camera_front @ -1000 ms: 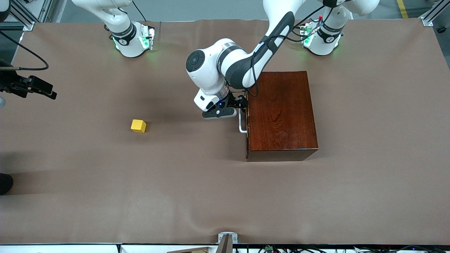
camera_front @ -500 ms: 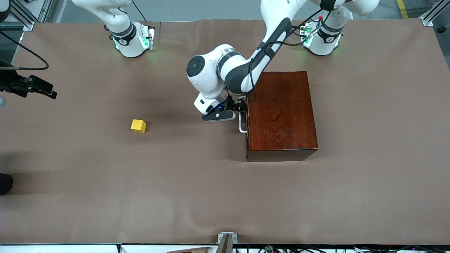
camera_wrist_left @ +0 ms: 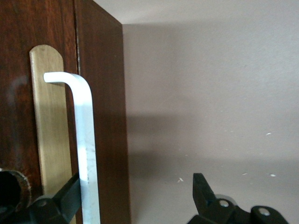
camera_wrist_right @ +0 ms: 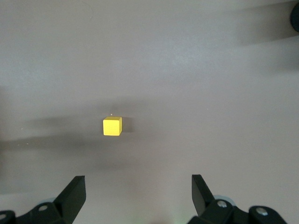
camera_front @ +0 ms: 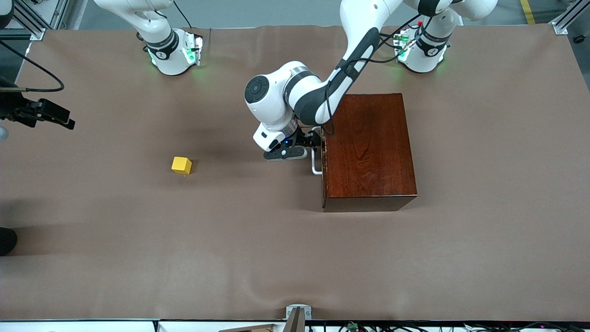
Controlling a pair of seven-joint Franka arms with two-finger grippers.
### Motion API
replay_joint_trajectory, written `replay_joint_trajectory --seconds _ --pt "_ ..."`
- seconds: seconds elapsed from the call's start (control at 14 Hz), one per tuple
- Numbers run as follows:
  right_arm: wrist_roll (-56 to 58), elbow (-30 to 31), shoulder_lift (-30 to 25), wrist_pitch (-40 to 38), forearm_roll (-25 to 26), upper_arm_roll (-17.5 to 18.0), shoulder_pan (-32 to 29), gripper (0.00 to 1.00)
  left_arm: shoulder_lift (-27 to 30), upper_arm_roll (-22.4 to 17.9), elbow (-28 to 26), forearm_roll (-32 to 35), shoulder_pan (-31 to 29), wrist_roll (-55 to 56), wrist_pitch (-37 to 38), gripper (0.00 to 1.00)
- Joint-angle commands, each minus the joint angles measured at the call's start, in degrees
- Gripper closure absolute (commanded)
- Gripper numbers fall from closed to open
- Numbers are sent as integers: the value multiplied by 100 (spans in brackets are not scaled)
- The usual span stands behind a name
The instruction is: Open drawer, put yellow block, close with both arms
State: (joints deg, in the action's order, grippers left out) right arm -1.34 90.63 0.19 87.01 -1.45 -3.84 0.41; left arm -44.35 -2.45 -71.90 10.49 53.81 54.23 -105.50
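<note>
We hold left gripper (camera_front: 315,140) spread wide at white handle (camera_front: 315,162), nothing clamped; one finger (camera_wrist_left: 63,200) touches bar, may slip. Drawer (camera_front: 324,157) shut, mid-worktop. Yellow block (camera_front: 181,165) toward right arm's end; right gripper (camera_wrist_right: 138,198) waits open above it.

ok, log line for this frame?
stage: reach handle | drawer: closed | left end effector: open at handle | right end effector: open over block, waiting

Bright, even overhead light; soft shadows on the worktop (camera_front: 295,258); mild sheen on the box (camera_front: 368,147); wrist views slightly soft.
</note>
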Motion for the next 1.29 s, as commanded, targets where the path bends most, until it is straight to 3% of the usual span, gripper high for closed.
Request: replay_joint_trajectory --seconds 0.0,0.71,1.21 --pt "38 -89 7 -88 14 24 -32 0 -118 -19 203 -249 16 105 -286 0" --pt "38 -63 16 -88 22 24 -32 0 -214 -1 212 -803 16 105 -1341 0" --pt "38 -54 16 -88 14 24 -32 0 -197 25 220 -1004 16 97 -1588 0"
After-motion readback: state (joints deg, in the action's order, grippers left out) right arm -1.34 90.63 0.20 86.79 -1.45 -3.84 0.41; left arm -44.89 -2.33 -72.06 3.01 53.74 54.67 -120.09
